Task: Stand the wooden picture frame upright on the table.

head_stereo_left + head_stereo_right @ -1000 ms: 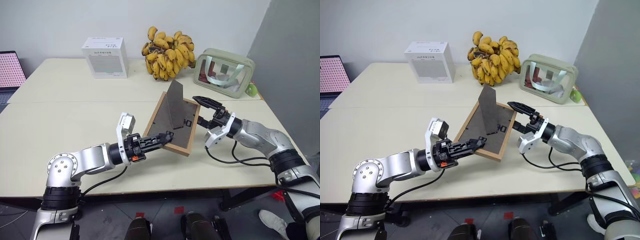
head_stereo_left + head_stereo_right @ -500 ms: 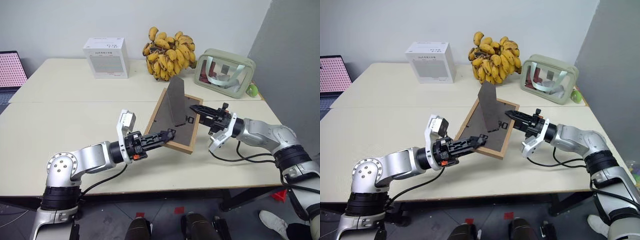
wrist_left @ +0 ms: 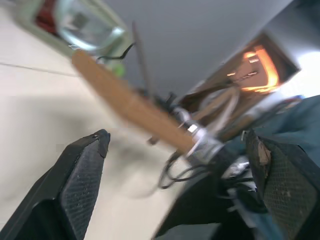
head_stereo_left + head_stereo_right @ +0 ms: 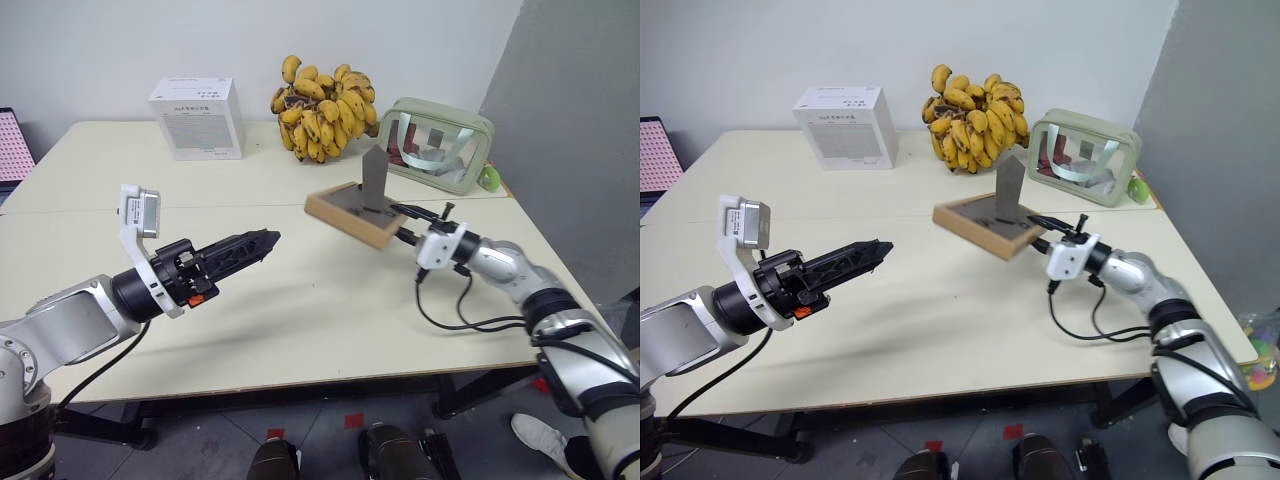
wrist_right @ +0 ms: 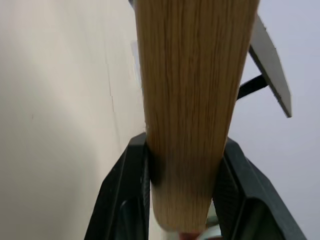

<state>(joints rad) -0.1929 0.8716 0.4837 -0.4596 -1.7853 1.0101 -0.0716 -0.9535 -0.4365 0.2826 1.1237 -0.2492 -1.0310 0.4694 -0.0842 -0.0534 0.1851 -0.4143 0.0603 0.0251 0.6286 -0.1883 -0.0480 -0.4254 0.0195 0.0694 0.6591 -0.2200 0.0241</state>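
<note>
The wooden picture frame [image 4: 345, 210] hangs clear of the table [image 4: 300, 320], lying almost flat with its dark back panel up and its stand [image 4: 373, 178] pointing upward. My right gripper [image 4: 400, 223] is shut on the frame's right edge; in the right wrist view both fingers [image 5: 127, 190] press the light wood rim [image 5: 190, 90]. Well apart from the frame on its left, my left gripper [image 4: 262, 241] hovers above the table and points toward it. Its fingers [image 3: 82, 175] stand wide open with nothing between them.
At the table's back stand a white box [image 4: 197, 117], a bunch of bananas [image 4: 320, 95] and a clear green pouch [image 4: 438, 143] with a small green object [image 4: 488, 178] beside it. A pink screen [image 4: 12, 140] sits past the left edge. A black cable [image 4: 450, 315] loops under my right wrist.
My left gripper opened, let go of the frame and pulled back to the left and up. The right gripper closed on the frame and rolled it from steeply tilted to nearly flat, off the table.
</note>
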